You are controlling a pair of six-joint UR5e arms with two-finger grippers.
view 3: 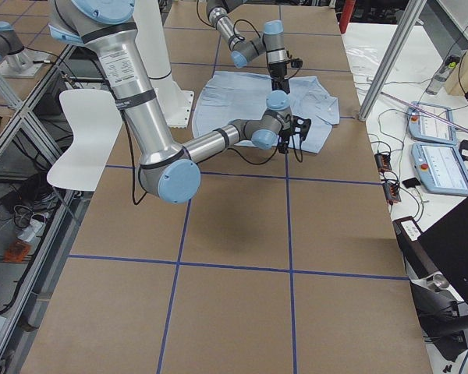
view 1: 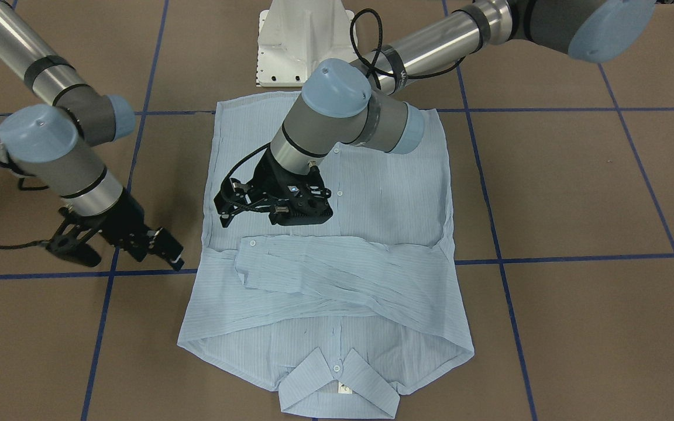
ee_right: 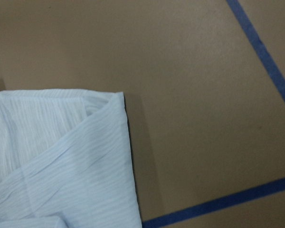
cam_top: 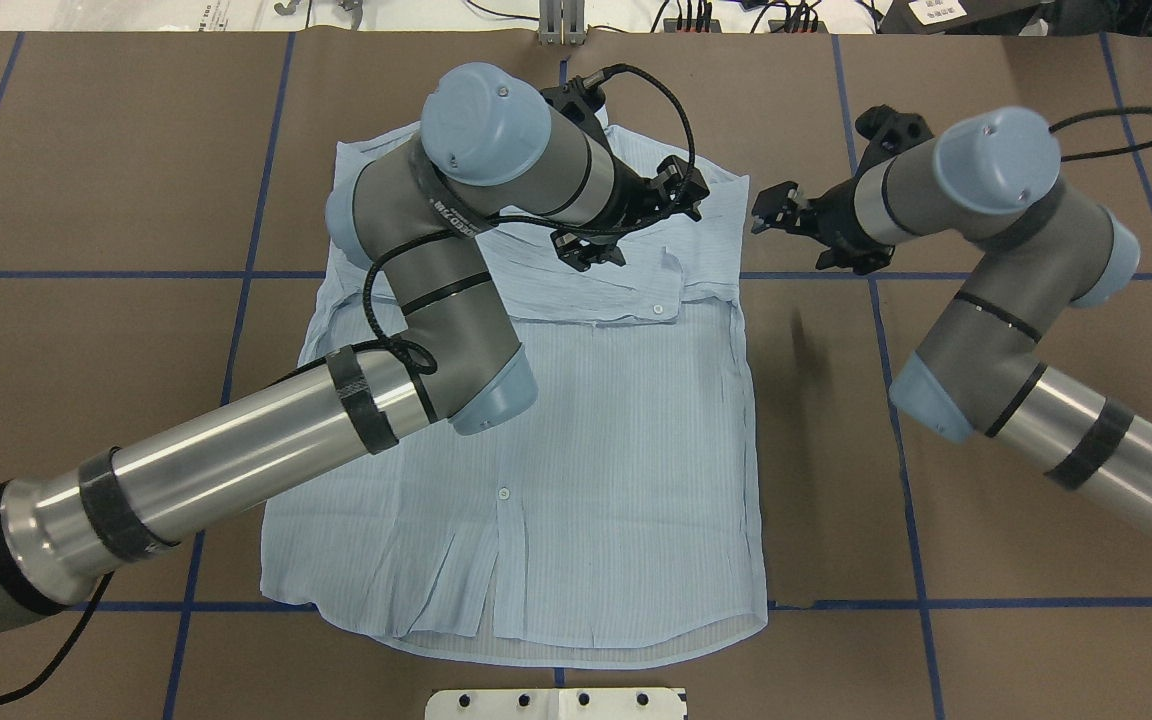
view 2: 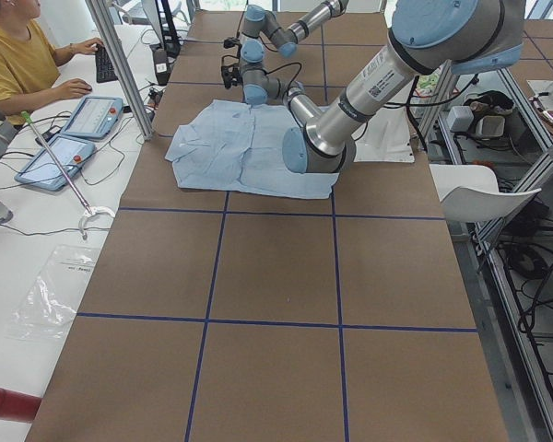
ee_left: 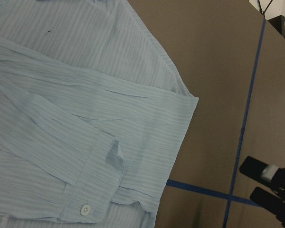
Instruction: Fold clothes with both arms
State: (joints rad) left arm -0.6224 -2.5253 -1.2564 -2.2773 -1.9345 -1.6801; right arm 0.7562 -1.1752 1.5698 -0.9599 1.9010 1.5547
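The light-blue striped shirt (view 1: pixel 337 251) lies flat and face up on the brown table, its collar (view 1: pixel 340 386) on the side away from the robot. Both sleeves are folded across the chest, and a cuff with a white button (ee_left: pixel 85 209) lies on top. My left gripper (cam_top: pixel 636 220) hovers well above the folded sleeves, open and holding nothing; it also shows in the front view (view 1: pixel 229 207). My right gripper (cam_top: pixel 771 215) is open and empty over bare table just beside the shirt's shoulder edge (ee_right: pixel 118 142). Its fingertips (ee_left: pixel 256 168) show in the left wrist view.
The white pedestal base (view 1: pixel 302 47) stands at the robot's side of the shirt hem. Blue tape lines (cam_top: pixel 836 275) cross the brown table cover. In the left side view a seated operator (view 2: pixel 18 55) and tablets (view 2: pixel 60 161) are beyond the table's far edge.
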